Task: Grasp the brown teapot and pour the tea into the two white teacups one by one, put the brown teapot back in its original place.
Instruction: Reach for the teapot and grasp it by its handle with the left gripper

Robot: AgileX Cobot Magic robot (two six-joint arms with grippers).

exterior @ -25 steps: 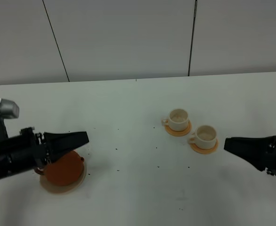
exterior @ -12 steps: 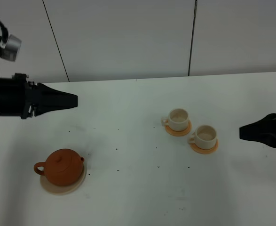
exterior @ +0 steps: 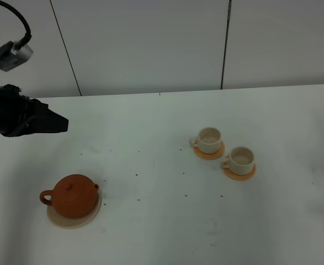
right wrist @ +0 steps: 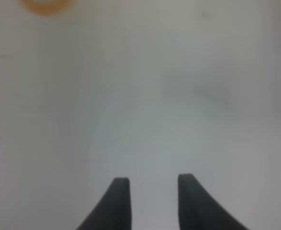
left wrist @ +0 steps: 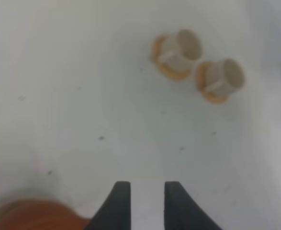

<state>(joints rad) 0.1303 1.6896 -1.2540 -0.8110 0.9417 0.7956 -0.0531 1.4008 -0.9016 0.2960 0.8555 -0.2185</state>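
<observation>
White tabletop held the brown teapot upright on its tan coaster, released; 2 white teacups on orange saucers, well apart from it, showed no dark tea, yet pouring looked done. Left gripper hung narrowly open, right gripper wider, both empty.

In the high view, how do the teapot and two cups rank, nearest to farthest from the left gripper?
1. the brown teapot, front left, near the left gripper.
2. the left teacup, right of centre.
3. the right teacup, farthest right.
</observation>
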